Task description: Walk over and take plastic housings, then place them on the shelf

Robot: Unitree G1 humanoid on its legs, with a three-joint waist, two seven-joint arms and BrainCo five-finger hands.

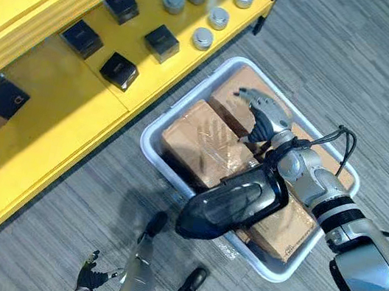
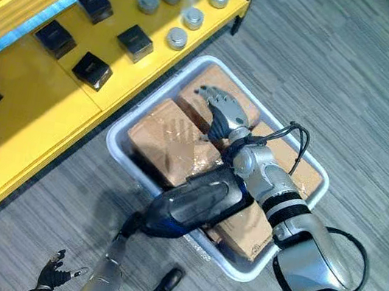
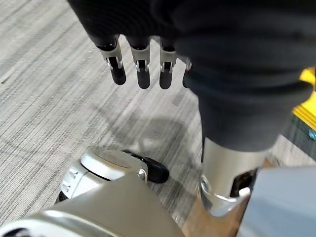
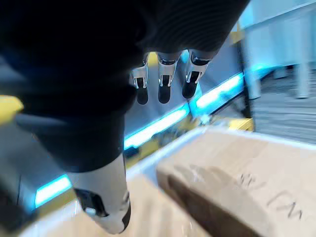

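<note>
Hovering right hand [image 1: 265, 114], fingers spread, over wrapped blocks [image 1: 196, 142] | left hand [image 3: 143, 74] loose, low

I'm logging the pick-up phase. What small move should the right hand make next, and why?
Probably lower the right hand onto the brown wrapped package beneath it in the white bin: the hand is open, seemingly just above the package, holding nothing. The left hand hangs open near the floor.
</note>
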